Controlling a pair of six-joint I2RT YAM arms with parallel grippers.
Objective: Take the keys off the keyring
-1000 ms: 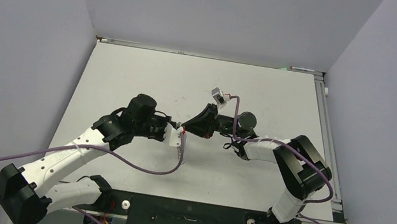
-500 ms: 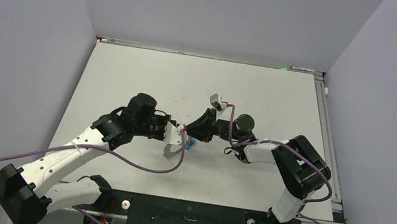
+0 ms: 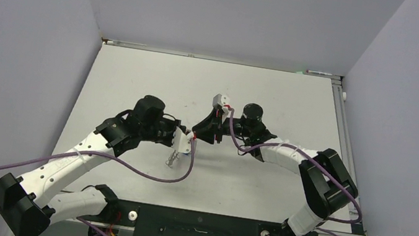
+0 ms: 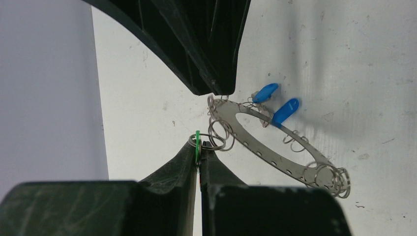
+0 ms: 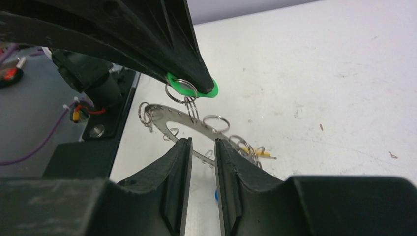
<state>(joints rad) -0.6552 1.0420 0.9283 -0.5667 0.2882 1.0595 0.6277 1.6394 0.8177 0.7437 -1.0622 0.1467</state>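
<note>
Tabletop (image 3: 137, 82): keyring (image 3: 170, 160) further left (left claw (image 4: 199, 156))

— Light?
— Bright, even, overhead; arms (image 3: 89, 153) throw soft shadows on the table (image 3: 138, 76).
— Wrist views?
— Left gripper (image 4: 199, 152) dark, blurred at the bottom edge; keyring (image 4: 226, 115) and keys (image 4: 285, 110) sharp, faintly shadowed.

Top view: keyring (image 3: 172, 160) too small to resolve. Left wrist: green tag (image 4: 197, 141) mostly buried in the left gripper (image 4: 198, 152) pinch; right gripper (image 4: 219, 92) cut off at top edge. Right wrist: keyring's lower arc hidden behind right gripper; that gripper not holding it.
</note>
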